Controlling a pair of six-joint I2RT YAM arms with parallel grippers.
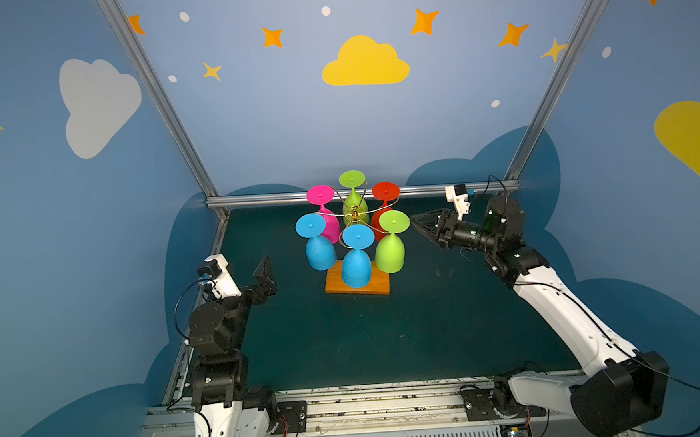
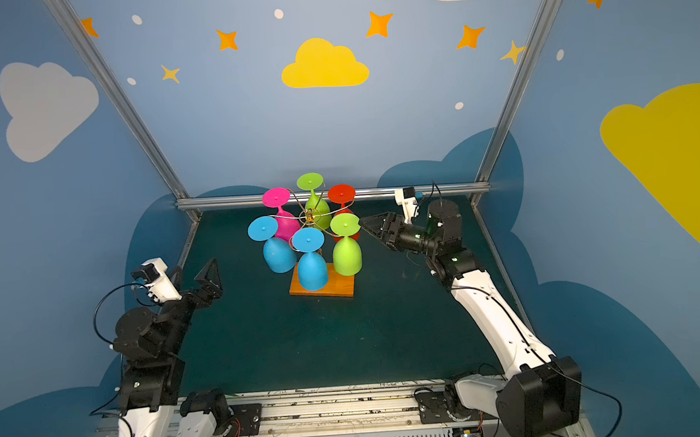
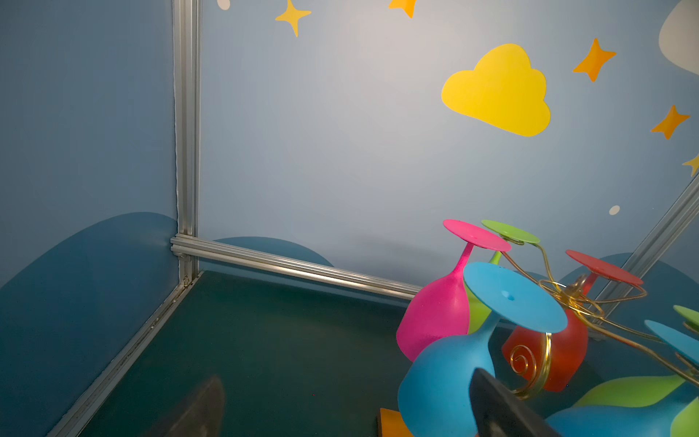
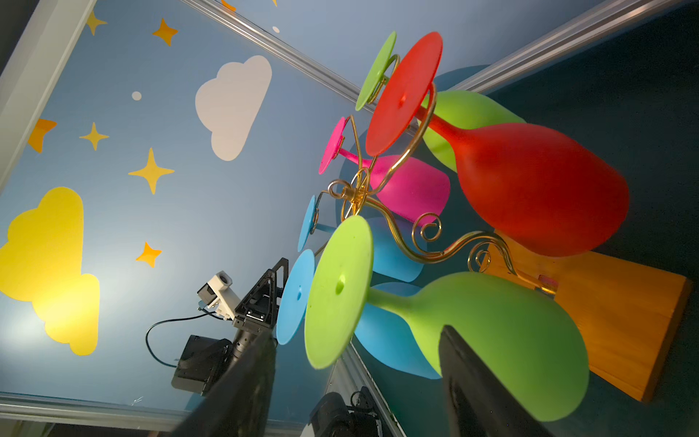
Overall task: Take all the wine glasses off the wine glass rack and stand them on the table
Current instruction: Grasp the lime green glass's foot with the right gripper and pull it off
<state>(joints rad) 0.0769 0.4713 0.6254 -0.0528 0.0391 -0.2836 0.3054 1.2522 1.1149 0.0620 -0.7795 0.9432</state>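
Right wrist view: right claw, spread beside the green glass, could nudge it into the red glass or tip the rack; left claw spread too.

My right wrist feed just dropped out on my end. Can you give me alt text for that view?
A green wine glass hangs upside down, close up, on the gold wine glass rack, with the right gripper's two dark fingers spread in front of it. Behind hang a red glass, a pink glass and blue glasses.
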